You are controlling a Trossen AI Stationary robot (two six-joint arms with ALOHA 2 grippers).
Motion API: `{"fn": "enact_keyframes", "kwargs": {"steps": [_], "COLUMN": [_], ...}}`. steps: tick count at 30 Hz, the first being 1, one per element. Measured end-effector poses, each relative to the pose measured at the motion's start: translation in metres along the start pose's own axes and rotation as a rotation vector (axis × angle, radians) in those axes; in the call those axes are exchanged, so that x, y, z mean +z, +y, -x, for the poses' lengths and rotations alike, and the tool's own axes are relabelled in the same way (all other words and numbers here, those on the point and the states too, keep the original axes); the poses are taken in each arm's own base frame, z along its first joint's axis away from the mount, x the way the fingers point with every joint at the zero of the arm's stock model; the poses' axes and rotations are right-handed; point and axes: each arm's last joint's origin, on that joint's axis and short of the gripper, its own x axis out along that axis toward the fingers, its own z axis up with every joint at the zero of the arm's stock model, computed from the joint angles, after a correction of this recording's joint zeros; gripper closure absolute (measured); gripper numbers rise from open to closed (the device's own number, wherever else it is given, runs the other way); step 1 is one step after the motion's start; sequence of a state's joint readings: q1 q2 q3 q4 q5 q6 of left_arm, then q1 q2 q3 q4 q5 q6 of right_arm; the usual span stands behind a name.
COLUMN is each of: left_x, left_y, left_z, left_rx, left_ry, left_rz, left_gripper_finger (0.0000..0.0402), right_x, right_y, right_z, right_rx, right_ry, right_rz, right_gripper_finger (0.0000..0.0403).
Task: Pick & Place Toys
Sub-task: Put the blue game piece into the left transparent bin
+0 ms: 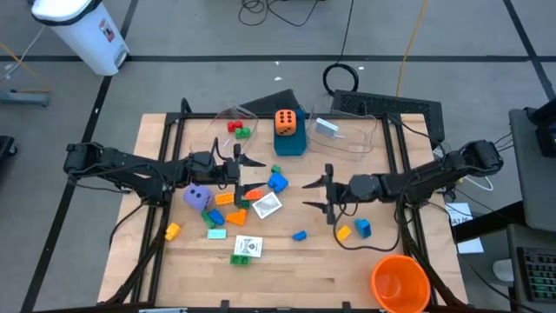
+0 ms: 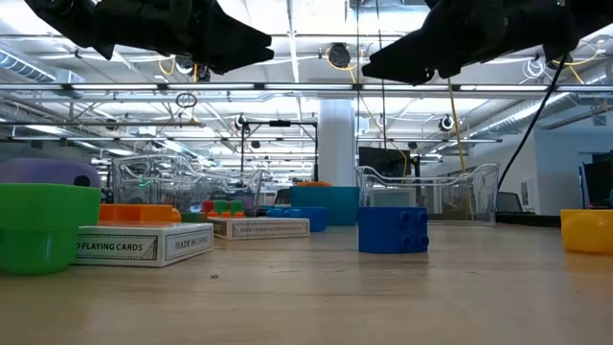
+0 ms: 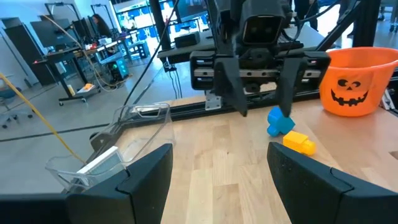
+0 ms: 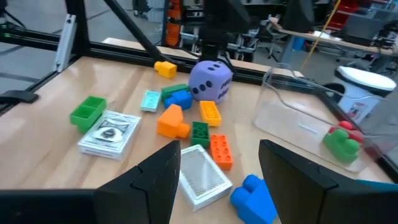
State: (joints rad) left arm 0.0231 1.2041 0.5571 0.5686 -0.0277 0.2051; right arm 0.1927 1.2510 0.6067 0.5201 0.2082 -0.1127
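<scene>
Early stage — red and green bricks [image 1: 237,129] in clear tub [image 1: 228,116]; most toys scattered frame centre; left gripper [image 1: 246,173], right gripper [image 1: 315,194] both spread, empty.

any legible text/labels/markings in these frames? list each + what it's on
"PLAYING CARDS" and "MADE IN CHINA": side of the card box lying at the left of the low view.
Second card box, farther back: print on its side too small to read.
Jack-o'-lantern face, no words: orange cup.
Dots, count unclear: purple die, orange die.
White bin label: unreadable.
</scene>
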Motion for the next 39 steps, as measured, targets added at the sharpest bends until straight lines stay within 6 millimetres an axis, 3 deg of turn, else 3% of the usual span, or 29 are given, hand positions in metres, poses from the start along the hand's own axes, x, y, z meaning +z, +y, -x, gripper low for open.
{"fn": "enact_keyframes", "kwargs": {"steps": [12, 22, 39], "left_x": [0.0, 0.0, 0.0], "left_y": [0.0, 0.0, 0.0], "left_z": [0.0, 0.0, 0.0], "left_rx": [0.0, 0.0, 0.002], "left_ry": [0.001, -0.001, -0.003], "left_rz": [0.001, 0.0, -0.001], "left_gripper_finger": [0.0133, 0.0133, 0.0133], "right_x": [0.011, 0.014, 0.003], "right_y": [0.011, 0.003, 0.003], "right_z": [0.016, 0.041, 0.043], "right_rx": [0.342, 0.262, 0.168], "right_ry": [-0.033, 0.084, 0.21], "right_rz": [-0.111, -0.272, -0.325], "right_gripper_finger": [0.019, 0.019, 0.019]}}
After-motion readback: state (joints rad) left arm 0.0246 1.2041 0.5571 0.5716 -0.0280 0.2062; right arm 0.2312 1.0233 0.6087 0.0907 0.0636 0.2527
